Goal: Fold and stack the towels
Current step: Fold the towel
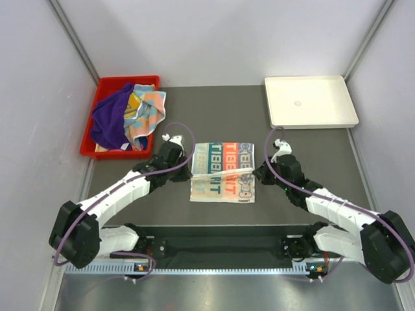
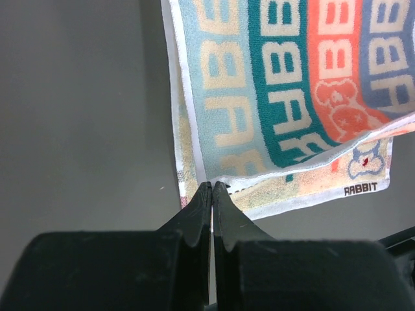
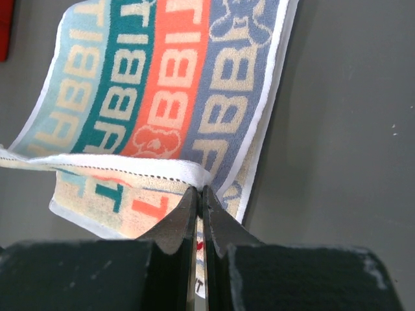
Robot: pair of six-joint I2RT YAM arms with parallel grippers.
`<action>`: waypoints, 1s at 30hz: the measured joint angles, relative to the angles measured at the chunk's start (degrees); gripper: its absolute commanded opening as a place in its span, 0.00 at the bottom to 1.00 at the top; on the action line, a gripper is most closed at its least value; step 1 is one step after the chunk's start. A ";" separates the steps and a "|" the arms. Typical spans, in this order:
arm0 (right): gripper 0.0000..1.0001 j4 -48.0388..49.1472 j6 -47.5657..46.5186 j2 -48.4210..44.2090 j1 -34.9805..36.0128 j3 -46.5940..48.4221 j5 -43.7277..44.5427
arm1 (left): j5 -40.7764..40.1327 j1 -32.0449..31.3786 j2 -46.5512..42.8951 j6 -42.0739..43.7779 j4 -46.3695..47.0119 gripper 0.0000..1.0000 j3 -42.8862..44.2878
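The left arm (image 1: pixel 123 191) stretches from its base at the near left corner forward and inward across the table (image 1: pixel 214 110). The right arm (image 1: pixel 331 207) mirrors it from the near right corner, so the two wrists face each other low over the surface. Between them lies the lettered towel (image 1: pixel 224 170), at the middle of the table.

The left gripper (image 1: pixel 188 171) is clamped tight on the towel's left edge, its fingers pressed together on the white hem (image 3: pixel 130 167) at a corner. The right gripper (image 1: pixel 259 173) pinches the matching corner on the right side in the same way.

The towel shows bold stripes – pale blue, teal, orange and slate blue – filled with big cream letters and small bear figures. The held hem is raised slightly above a paler layer of the same towel that lies flat beneath it, with the word RABBIT printed near one corner.

At the far left a red bin (image 1: pixel 91 133) holds a purple towel (image 1: pixel 110 120) and a patterned towel (image 1: pixel 146 110) bunched together. A white tray (image 1: pixel 311 103) sits at the far right.
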 measured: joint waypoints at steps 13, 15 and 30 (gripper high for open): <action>0.00 -0.98 1.05 -2.49 0.81 -0.57 0.63 | -0.02 -0.81 0.00 -1.11 -1.46 0.00 0.00; 0.00 -0.83 1.25 -2.69 1.01 -1.25 0.81 | 0.00 -0.83 0.00 -1.14 -1.46 0.00 0.00; 0.02 1.22 4.07 -2.25 1.90 -6.73 0.72 | 3.23 -1.68 2.27 -2.14 -0.26 0.00 -4.00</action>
